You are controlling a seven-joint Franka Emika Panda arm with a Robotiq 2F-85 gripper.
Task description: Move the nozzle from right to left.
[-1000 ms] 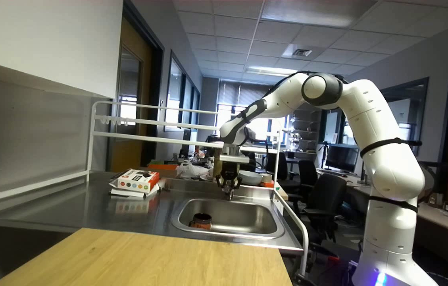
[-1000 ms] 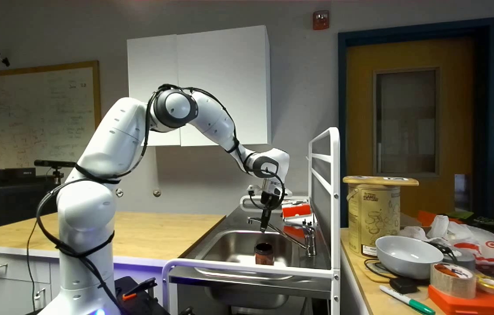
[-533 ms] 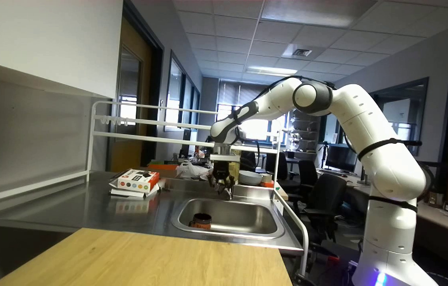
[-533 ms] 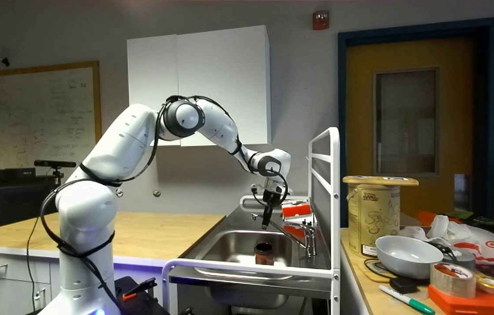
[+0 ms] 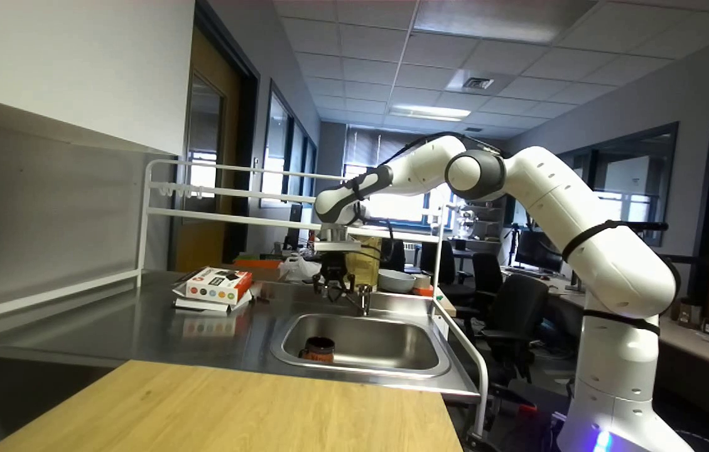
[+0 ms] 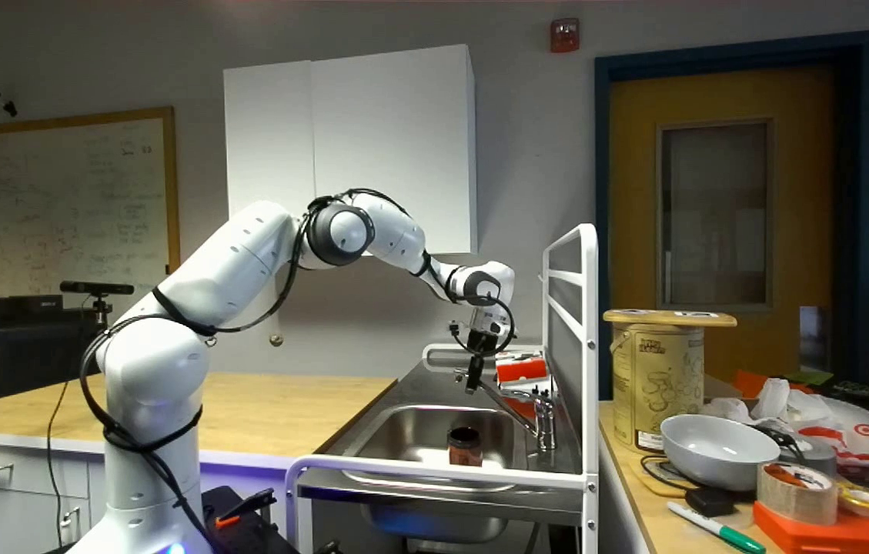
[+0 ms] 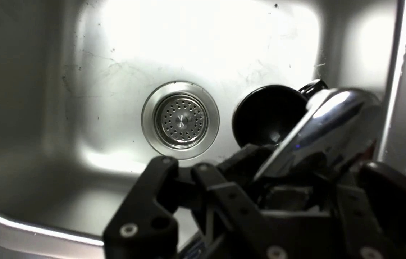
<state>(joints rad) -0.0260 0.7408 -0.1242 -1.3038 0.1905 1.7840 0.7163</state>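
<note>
Nozzle (image 7: 327, 126): rising from the tap (image 6: 546, 423) at the sink (image 5: 379, 342), slanting out over the basin, leaning toward the end holding the mug (image 6: 465, 448).
Gripper (image 5: 334, 295): pointing down above the sink's tap side, overlapping the nozzle in view; being unclear as to contact, and as to open, closed or gripping.
Mug: standing upright in the sink, showing partly behind the nozzle in the wrist view.
White rack (image 6: 589, 354): standing along the sink's tap side, running a low rail (image 6: 434, 472) across the sink in an exterior view, masking part of the basin.
Boxes (image 5: 219, 289): lying stacked on the steel bench (image 5: 109, 320) past the sink's mug end.
Bowl (image 6: 720, 450) and tan canister (image 6: 657, 385): sitting across the rack from the sink.
Drain (image 7: 181, 120): lying beside the mug in the sink floor, showing in the wrist view only.
Nozzle end (image 6: 460, 375): poking out past the gripper in an exterior view, showing large and shiny in the wrist view.
</note>
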